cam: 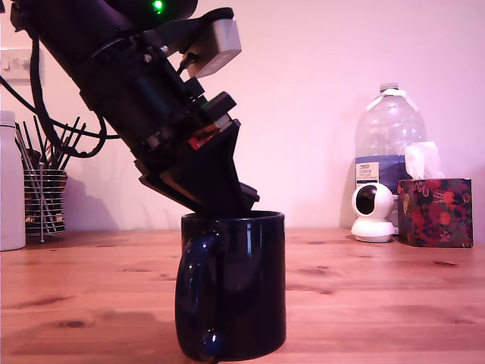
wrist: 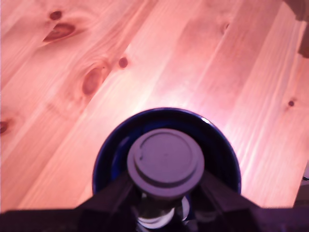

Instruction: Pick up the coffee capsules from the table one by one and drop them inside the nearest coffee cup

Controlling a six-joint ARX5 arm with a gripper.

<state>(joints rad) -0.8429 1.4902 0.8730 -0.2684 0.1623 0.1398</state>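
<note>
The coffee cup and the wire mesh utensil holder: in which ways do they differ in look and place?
The coffee cup is glossy, dark navy and solid-walled; the wire mesh utensil holder is see-through metal mesh. The cup stands in front with the gripper over its mouth, holding a coffee capsule; the holder stands far back at the exterior view's left, with thin utensils inside. Both stand upright on the table.

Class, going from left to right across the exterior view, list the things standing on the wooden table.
White container → wire mesh utensil holder → glossy dark navy mug → small white round camera → clear plastic water bottle → floral tissue box.
</note>
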